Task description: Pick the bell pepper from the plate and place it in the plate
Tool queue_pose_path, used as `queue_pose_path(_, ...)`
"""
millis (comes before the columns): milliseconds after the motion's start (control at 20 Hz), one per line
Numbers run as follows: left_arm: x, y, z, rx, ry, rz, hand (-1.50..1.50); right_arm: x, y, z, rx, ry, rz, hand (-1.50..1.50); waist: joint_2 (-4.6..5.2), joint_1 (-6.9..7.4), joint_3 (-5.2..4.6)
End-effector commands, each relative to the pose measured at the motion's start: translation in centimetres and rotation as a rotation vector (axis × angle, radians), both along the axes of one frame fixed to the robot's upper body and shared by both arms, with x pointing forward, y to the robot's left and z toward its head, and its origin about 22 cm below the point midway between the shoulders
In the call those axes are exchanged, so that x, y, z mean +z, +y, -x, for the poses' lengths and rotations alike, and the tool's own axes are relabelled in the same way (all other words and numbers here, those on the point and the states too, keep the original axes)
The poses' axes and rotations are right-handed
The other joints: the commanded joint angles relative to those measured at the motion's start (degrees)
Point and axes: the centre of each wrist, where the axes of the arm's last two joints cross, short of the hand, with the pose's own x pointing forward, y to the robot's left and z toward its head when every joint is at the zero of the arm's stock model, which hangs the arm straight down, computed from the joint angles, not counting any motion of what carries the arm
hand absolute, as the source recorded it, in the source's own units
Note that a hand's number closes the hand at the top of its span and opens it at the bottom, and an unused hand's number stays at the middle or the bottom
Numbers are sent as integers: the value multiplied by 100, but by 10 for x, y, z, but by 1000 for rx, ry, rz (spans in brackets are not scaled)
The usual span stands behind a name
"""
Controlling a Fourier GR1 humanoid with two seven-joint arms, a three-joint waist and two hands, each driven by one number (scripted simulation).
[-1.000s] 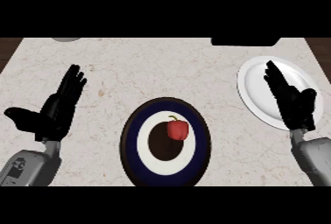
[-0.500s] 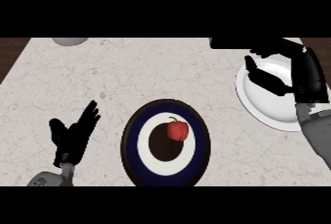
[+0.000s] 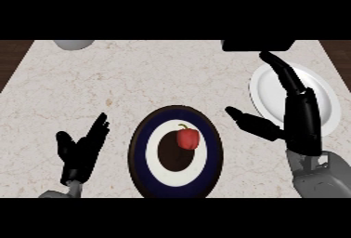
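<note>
Sitting at the centre of the dark-rimmed plate (image 3: pixel 139 149): one red bell pepper (image 3: pixel 188 139), probably light, stiff, glossy-skinned, slippery; take round its body, not the stem. Left hand (image 3: pixel 81 155) and right hand (image 3: pixel 302 124) fingers spread, empty.

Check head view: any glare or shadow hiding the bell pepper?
Head view: no glare on the bell pepper, plainly red at the brown centre of the dark-rimmed plate; counter evenly lit, no strong cast shadows; the right hand covers part of the white plate.
</note>
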Motion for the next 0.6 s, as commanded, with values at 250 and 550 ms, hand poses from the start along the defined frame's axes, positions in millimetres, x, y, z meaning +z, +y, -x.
queue_pose_path(250, -10, -8, 9, 8, 51, -6, 0, 9, 12, 34, 12, 393, 405, -150, -23, -36, -31)
queue_pose_path(550, -4, -5, 8, -29, 44, -1, 0, 46, 68, 40, -48, 496, 546, -150, 10, 112, -24)
